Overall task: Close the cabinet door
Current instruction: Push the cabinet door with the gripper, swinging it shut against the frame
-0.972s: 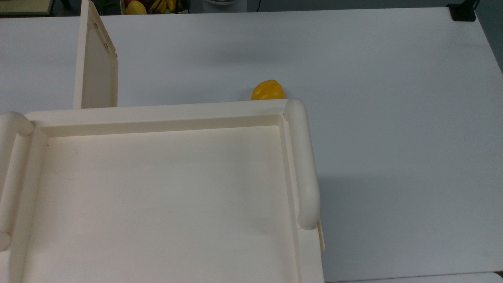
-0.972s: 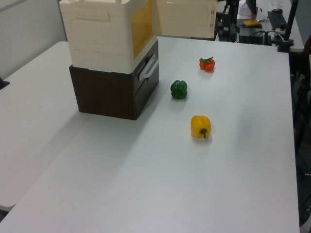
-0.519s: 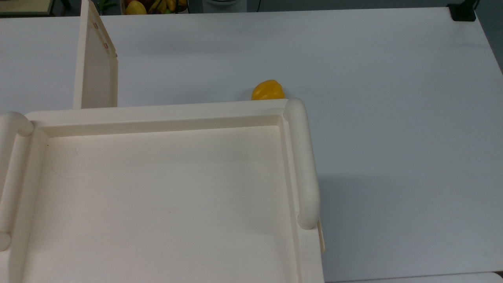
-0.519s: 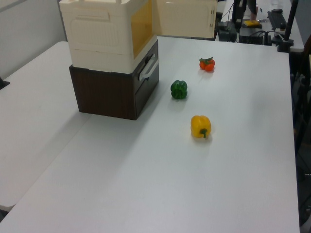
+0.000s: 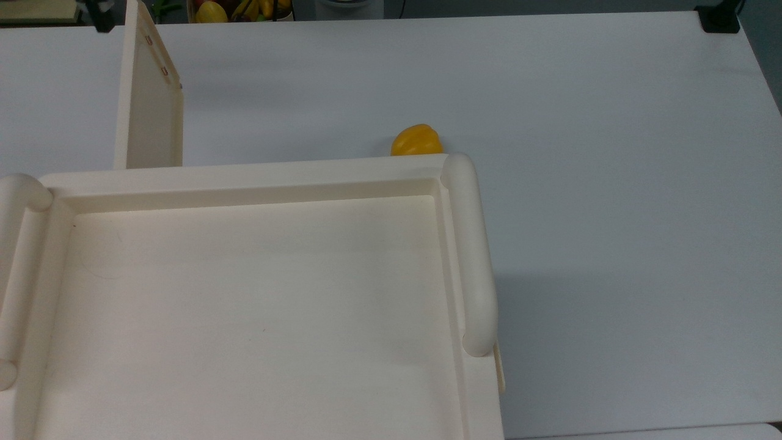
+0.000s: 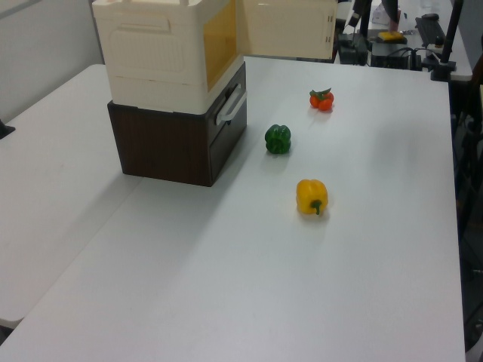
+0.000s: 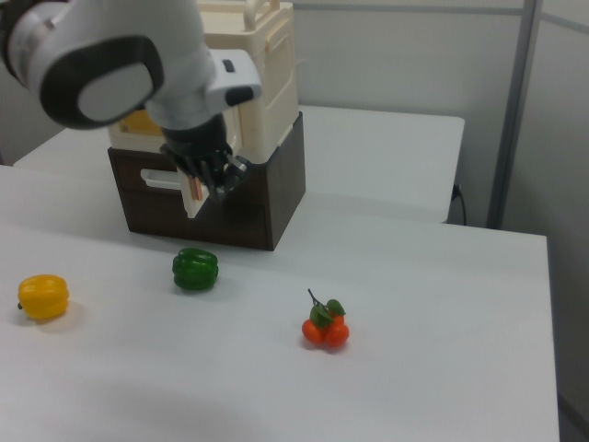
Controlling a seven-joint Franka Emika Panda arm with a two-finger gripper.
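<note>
As the cabinet door is found standing open, the following is recorded.

Cabinet door (image 5: pixel 149 104): swung out from the front of the cabinet (image 5: pixel 244 174). In the top view it is attached at the cabinet's far-left corner and reaches away toward the far edge of the desk (image 5: pixel 611 183). In the left view the panel (image 6: pixel 287 29) is seen broadside at the far end of the cabinet's front, with the amber opening (image 6: pixel 221 38) exposed.

Cabinet: cream unit (image 6: pixel 155 56), set on a dark brown base (image 6: pixel 170 147) at the desk's far left in the left view.

Gripper (image 7: pixel 213 175): in the right view it is held in front of the cabinet, beside a cream edge that appears to be the door's; contact cannot be confirmed.

Jaws: whether apart or together cannot be told.

Arm (image 7: pixel 120 64): large in the near left of the right view, partly covering the cabinet.

Yellow pepper (image 6: pixel 312 196): on the desk, well apart from the cabinet.

Green pepper (image 6: pixel 278 139): near the base's front, not touching it.

Tomato cluster (image 6: pixel 321 99): farther along the desk, apart from both peppers.
</note>
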